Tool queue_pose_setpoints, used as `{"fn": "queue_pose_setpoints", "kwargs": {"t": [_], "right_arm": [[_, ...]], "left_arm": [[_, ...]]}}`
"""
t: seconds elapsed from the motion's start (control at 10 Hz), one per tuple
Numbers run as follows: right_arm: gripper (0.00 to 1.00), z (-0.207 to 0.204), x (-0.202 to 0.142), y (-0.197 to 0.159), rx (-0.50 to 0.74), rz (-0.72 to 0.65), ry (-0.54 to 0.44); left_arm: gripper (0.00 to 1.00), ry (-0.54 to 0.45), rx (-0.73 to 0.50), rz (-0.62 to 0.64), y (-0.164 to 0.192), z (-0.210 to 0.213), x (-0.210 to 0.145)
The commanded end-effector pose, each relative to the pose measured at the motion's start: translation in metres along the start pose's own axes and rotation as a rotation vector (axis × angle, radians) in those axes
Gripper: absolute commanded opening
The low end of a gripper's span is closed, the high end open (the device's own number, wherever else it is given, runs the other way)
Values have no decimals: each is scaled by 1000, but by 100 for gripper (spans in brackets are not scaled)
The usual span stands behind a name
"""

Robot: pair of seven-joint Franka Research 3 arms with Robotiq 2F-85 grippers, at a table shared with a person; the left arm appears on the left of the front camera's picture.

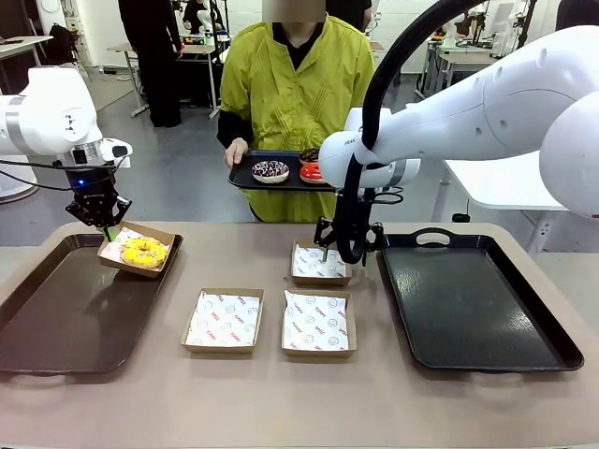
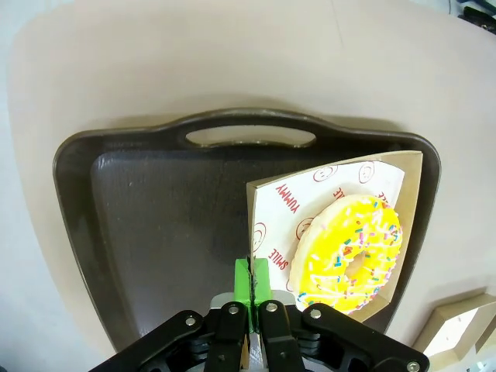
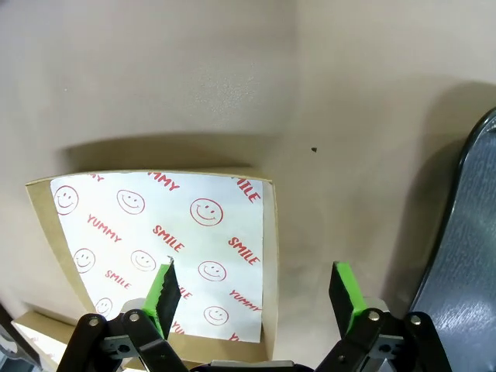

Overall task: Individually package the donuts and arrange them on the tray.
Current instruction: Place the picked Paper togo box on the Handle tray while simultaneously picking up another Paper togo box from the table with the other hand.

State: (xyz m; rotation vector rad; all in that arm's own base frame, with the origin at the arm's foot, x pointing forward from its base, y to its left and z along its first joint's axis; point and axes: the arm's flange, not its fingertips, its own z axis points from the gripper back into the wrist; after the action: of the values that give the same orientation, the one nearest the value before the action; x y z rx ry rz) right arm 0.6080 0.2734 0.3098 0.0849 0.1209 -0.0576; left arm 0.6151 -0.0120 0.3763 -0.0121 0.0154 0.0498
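Partly behind the right arm (image 1: 487,103), red donut (image 1: 311,174) and dark donut (image 1: 309,153)

White rounded shells are seen on the left arm (image 1: 42,117) at the left end of the table (image 1: 281,412) and on the right arm (image 1: 496,98) at its right end. A black cable (image 1: 376,79) is looped over the right arm. The left gripper (image 2: 252,271) and right gripper (image 3: 254,275) are built black, with green pads (image 3: 343,287) and silver screws (image 3: 368,315). Beyond the table, a yellow-green smock (image 1: 295,94) over black sleeves (image 1: 231,126) is worn by the person (image 1: 309,56).

A robotics lab: white robot arms (image 1: 487,103) at a table (image 1: 271,402) (more worktables (image 1: 505,182) behind).
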Motion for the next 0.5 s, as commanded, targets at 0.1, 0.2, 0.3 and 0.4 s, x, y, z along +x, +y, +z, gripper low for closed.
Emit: {"fn": "queue_pose_setpoints", "kwargs": {"t": [0.1, 0.2, 0.3, 0.4], "right_arm": [[42, -2, 10, -2, -18, 24, -12], [42, -2, 11, -2, -17, 19, -11], [0, -2, 11, -3, -15, 14, -10], [37, -2, 12, -3, -12, 9, -6]], "left_arm": [[40, 7, -27, -43, -4, 2, 12], [60, 11, -27, -52, -3, 3, 13], [99, 16, -31, -50, -3, 4, 12], [100, 22, -34, -50, -3, 4, 12]]}}
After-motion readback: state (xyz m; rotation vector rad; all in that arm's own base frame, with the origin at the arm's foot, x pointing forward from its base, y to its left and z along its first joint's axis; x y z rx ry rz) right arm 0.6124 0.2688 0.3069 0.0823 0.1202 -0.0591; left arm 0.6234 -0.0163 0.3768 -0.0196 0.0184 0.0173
